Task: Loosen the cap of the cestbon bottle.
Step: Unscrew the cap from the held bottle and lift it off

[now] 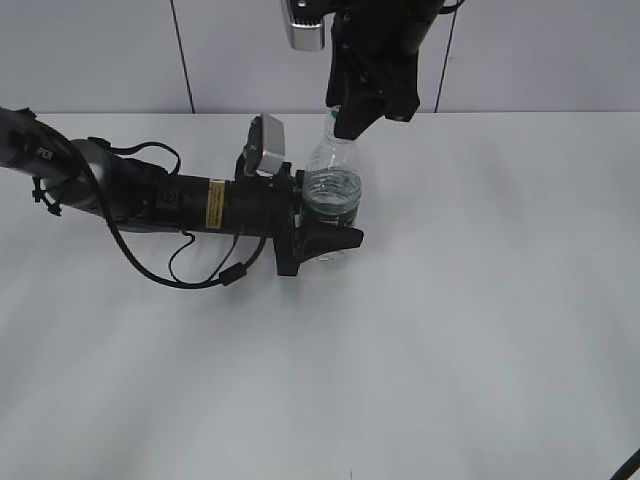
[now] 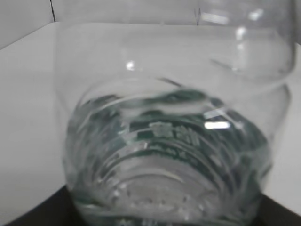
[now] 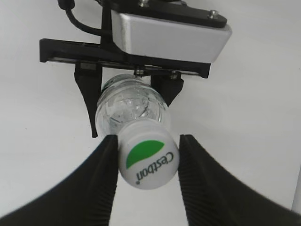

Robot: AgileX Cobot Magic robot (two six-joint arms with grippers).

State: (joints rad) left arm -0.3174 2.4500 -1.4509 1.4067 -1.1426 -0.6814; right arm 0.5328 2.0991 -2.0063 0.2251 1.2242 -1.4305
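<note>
One cestbon bottle (image 1: 331, 185) stands upright on the white desk (image 1: 480, 300), w/ one white cap (image 3: 147, 158) on its neck. Two end effectors: left end effector (image 1: 322, 240) comes in horizontally and is clamped round the bottle's lower body at the green label. Right end effector (image 3: 146, 162) is over the top, both fingers (image 3: 101, 179) flanking the cap; can't tell if it's pressing or just beside.
</note>
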